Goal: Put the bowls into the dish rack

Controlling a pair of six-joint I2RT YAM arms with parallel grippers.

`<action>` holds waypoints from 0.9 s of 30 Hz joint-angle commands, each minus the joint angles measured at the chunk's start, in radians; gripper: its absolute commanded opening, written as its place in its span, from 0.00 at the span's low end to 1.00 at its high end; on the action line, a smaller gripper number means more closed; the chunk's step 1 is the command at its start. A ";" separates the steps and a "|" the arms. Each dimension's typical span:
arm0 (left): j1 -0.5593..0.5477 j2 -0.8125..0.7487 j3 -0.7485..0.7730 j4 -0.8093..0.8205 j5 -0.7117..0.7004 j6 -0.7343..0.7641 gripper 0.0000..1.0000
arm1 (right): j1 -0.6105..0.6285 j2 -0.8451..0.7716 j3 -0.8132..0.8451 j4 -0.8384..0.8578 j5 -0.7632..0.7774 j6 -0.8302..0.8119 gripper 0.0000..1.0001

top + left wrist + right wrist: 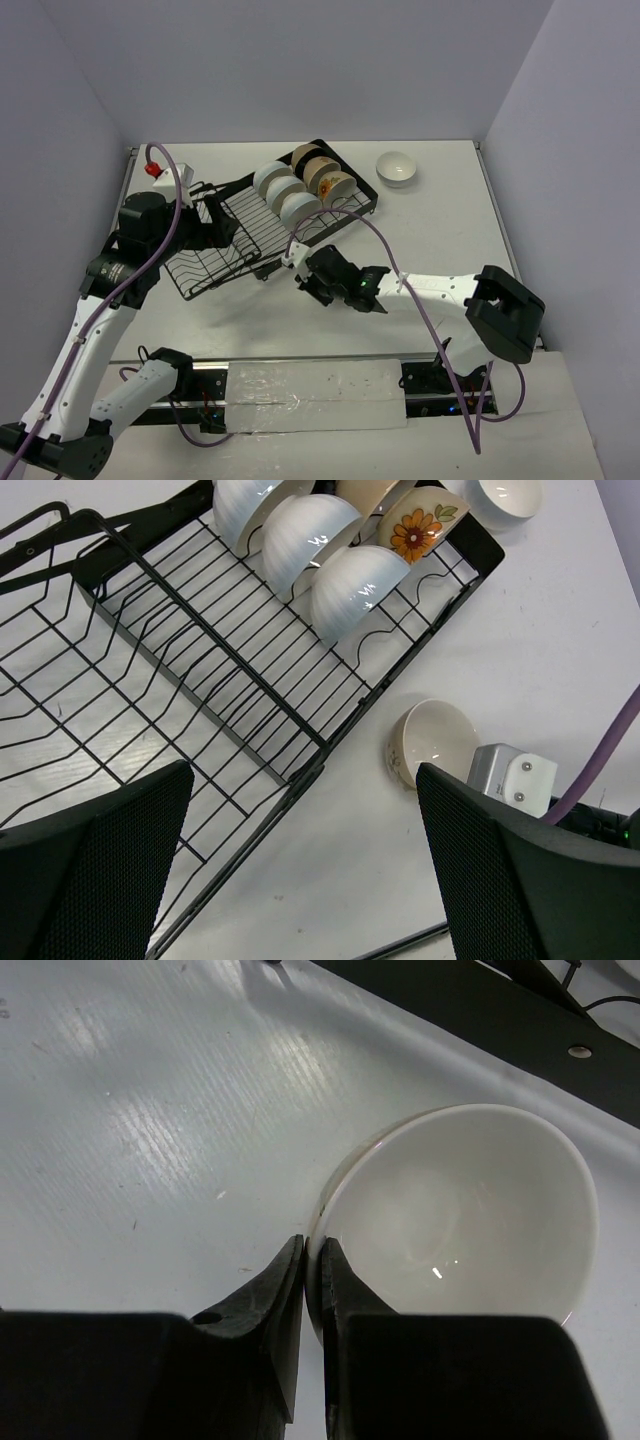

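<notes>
My right gripper (312,1250) is shut on the rim of a cream bowl (470,1220), one finger inside and one outside, low over the table just in front of the dish rack (225,255). That bowl also shows in the left wrist view (432,742); in the top view my right gripper (308,278) hides it. Several bowls stand on edge in the rack's far section: white ones (285,190), tan ones (315,165) and an orange-patterned one (415,530). One white bowl (397,168) sits on the table right of the rack. My left gripper (302,770) is open and empty above the rack's near section.
The rack (150,670) lies diagonally across the middle left of the table, its near section holding no bowls. A red-topped white camera mount sits on my left arm's wrist. Walls close in on both sides. A purple cable (350,220) arches over the right arm.
</notes>
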 commanded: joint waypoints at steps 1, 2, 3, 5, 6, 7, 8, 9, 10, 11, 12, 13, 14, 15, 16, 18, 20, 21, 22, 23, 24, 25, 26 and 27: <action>-0.003 -0.014 0.008 -0.009 -0.031 0.013 0.99 | 0.014 -0.039 0.026 0.062 0.006 -0.002 0.00; -0.003 -0.012 0.011 -0.011 -0.037 0.011 0.99 | 0.015 -0.066 0.052 0.056 -0.030 -0.005 0.00; -0.003 -0.015 0.013 -0.011 -0.055 0.002 0.99 | 0.014 -0.080 0.073 0.024 -0.046 -0.005 0.00; -0.003 -0.021 0.013 -0.005 -0.069 -0.019 0.99 | 0.014 -0.114 0.151 -0.036 -0.093 -0.010 0.00; -0.003 -0.029 0.011 -0.002 -0.139 -0.042 0.99 | 0.014 -0.122 0.184 -0.053 -0.128 -0.010 0.00; -0.003 -0.033 0.011 0.002 -0.161 -0.053 0.99 | 0.012 -0.128 0.216 -0.086 -0.147 -0.011 0.00; -0.003 -0.038 0.011 0.003 -0.184 -0.071 0.99 | 0.012 -0.132 0.284 -0.103 -0.167 -0.014 0.00; -0.003 -0.041 0.013 0.005 -0.216 -0.081 0.99 | 0.012 -0.131 0.323 -0.117 -0.196 -0.014 0.00; -0.003 -0.044 0.013 0.002 -0.232 -0.090 0.99 | 0.012 -0.125 0.361 -0.151 -0.216 -0.014 0.00; -0.003 -0.049 0.011 0.005 -0.247 -0.100 0.99 | 0.009 -0.100 0.445 -0.171 -0.234 -0.014 0.00; -0.003 -0.060 0.006 0.006 -0.261 -0.119 0.99 | 0.008 -0.080 0.492 -0.189 -0.248 -0.004 0.00; -0.003 -0.064 0.003 0.009 -0.290 -0.128 0.99 | 0.007 -0.039 0.532 -0.218 -0.283 0.003 0.00; -0.003 -0.075 -0.001 0.014 -0.305 -0.139 0.99 | 0.007 -0.021 0.603 -0.225 -0.303 0.013 0.00; -0.001 -0.080 -0.007 0.012 -0.318 -0.160 0.99 | 0.007 -0.004 0.631 -0.222 -0.325 0.039 0.00; -0.001 -0.086 -0.010 0.014 -0.344 -0.173 0.99 | 0.007 0.025 0.670 -0.196 -0.374 0.053 0.00; -0.001 -0.109 -0.018 0.014 -0.376 -0.211 0.99 | 0.001 0.053 0.701 -0.161 -0.431 0.107 0.00; -0.003 -0.138 -0.024 0.012 -0.431 -0.243 0.99 | 0.000 0.105 0.757 -0.127 -0.512 0.166 0.00; -0.001 -0.148 -0.027 0.012 -0.449 -0.251 0.99 | 0.000 0.124 0.774 -0.111 -0.540 0.190 0.00; -0.001 -0.159 -0.029 0.012 -0.466 -0.259 0.99 | -0.002 0.156 0.796 -0.067 -0.570 0.213 0.00; -0.001 -0.179 -0.029 0.011 -0.501 -0.272 0.99 | 0.000 0.171 0.802 -0.035 -0.628 0.263 0.00; -0.001 -0.188 -0.029 0.008 -0.519 -0.277 0.99 | -0.002 0.188 0.807 -0.004 -0.655 0.291 0.00; -0.001 -0.202 -0.027 0.003 -0.548 -0.280 0.99 | -0.002 0.220 0.811 0.043 -0.688 0.318 0.00; -0.001 -0.207 -0.023 0.003 -0.554 -0.279 0.99 | 0.000 0.234 0.811 0.089 -0.698 0.376 0.00; -0.001 -0.211 -0.020 0.002 -0.554 -0.272 0.99 | 0.000 0.254 0.805 0.170 -0.699 0.415 0.00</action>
